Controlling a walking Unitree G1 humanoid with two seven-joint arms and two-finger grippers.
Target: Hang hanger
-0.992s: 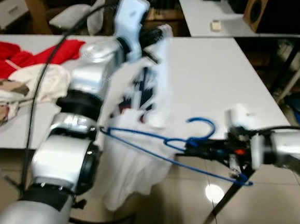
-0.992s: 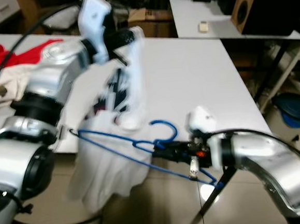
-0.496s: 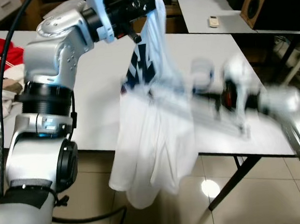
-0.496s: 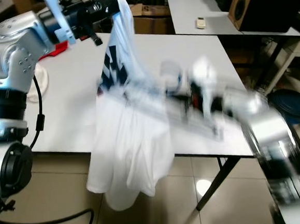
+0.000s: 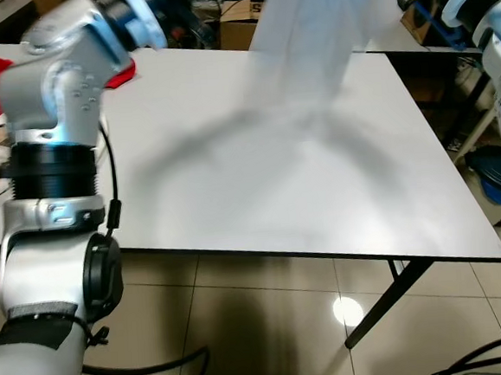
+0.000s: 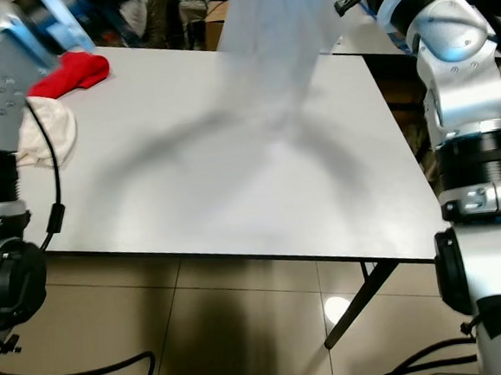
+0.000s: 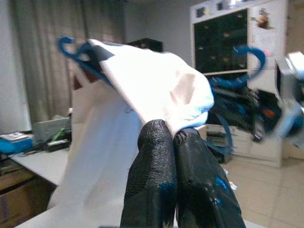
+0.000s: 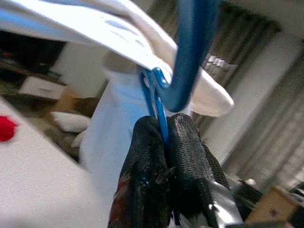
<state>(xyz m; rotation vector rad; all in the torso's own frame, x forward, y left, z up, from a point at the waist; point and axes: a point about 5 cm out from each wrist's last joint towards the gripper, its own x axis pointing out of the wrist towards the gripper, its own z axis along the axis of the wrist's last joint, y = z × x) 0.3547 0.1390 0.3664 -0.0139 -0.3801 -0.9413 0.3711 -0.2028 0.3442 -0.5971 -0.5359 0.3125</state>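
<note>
A white garment hangs blurred high over the white table, its upper part out of the eye views. In the left wrist view my left gripper is shut on a fold of the white garment, with a blue hook sticking out behind it. My right gripper is shut on the blue hanger just under its hook, cloth draped over the wire. My right arm is raised at the table's far right corner, a bit of blue hanger beside it.
A red cloth and a cream cloth lie at the table's far left. A black table leg slants down to the tiled floor. A black cable trails by my left side. Cardboard boxes stand behind the table.
Both arms have risen, lifting the garment and hanger from low beside the table's front edge to high over the table. The garment's hem no longer hangs toward the floor.
</note>
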